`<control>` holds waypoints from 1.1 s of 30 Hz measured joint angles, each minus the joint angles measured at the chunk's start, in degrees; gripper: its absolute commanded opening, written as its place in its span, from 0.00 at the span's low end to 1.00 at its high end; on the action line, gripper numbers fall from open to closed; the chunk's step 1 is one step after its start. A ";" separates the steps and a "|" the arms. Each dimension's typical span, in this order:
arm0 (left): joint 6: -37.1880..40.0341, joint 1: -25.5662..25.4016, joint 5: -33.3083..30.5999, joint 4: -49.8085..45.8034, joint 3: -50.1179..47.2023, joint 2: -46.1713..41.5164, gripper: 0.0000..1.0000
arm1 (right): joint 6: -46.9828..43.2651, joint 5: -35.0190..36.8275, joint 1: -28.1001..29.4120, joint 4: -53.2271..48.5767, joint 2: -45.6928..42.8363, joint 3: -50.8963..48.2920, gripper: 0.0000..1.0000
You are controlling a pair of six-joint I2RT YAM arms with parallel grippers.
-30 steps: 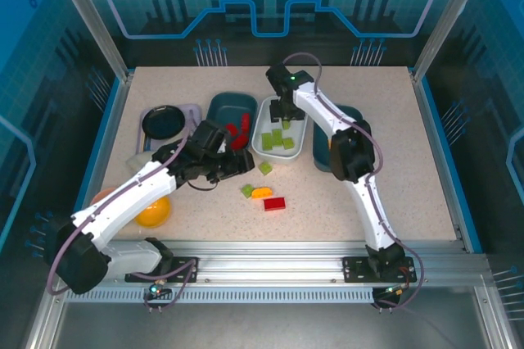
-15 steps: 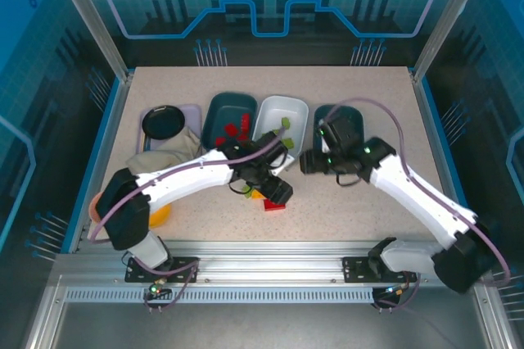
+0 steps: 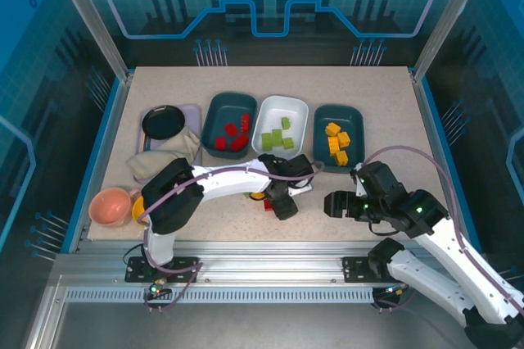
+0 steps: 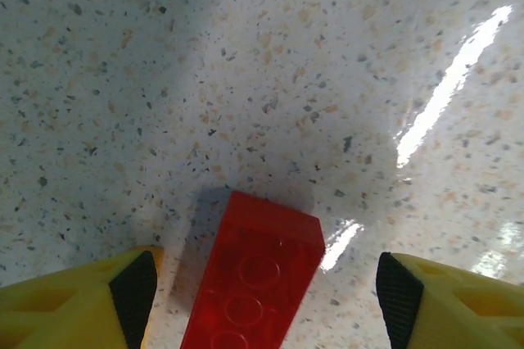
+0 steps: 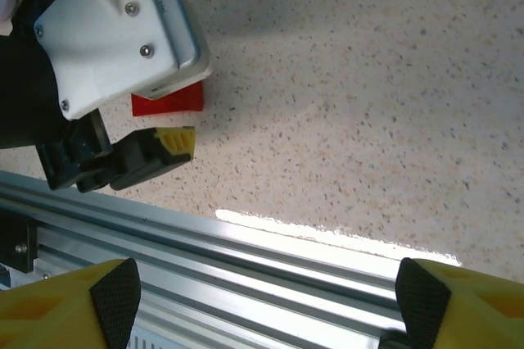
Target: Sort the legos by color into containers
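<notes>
Straddling 1 red brick with left gripper wide, right gripper open and empty; could twist or squirt free on closing, lying skewed and off-centre.

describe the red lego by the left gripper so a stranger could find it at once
From the white tray in the far row of three, come toward the near edge. The red lego lies flat on the bare speckled table between the left gripper's open fingers. Unlike the other red legos, it sits in no tray.
</notes>
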 measured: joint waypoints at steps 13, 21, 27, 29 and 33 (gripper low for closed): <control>0.42 -1.77 -3.78 0.26 0.28 3.43 0.49 | 0.55 -0.07 0.00 -2.69 -1.16 0.00 0.84; -0.83 -2.67 -4.20 0.24 0.28 3.39 0.28 | 0.50 -0.22 -0.24 -2.62 -0.07 0.00 0.84; -4.11 -2.34 -6.34 -0.33 1.14 2.95 0.25 | -0.37 -0.26 -0.39 -2.45 0.37 0.07 0.81; -5.66 -1.70 -6.84 -1.27 2.56 2.12 0.25 | -1.03 -0.50 -0.39 -1.92 0.79 0.33 0.81; -9.53 2.16 -6.62 -2.36 6.32 -2.91 0.25 | -3.06 -2.60 -0.39 1.66 1.18 1.03 0.80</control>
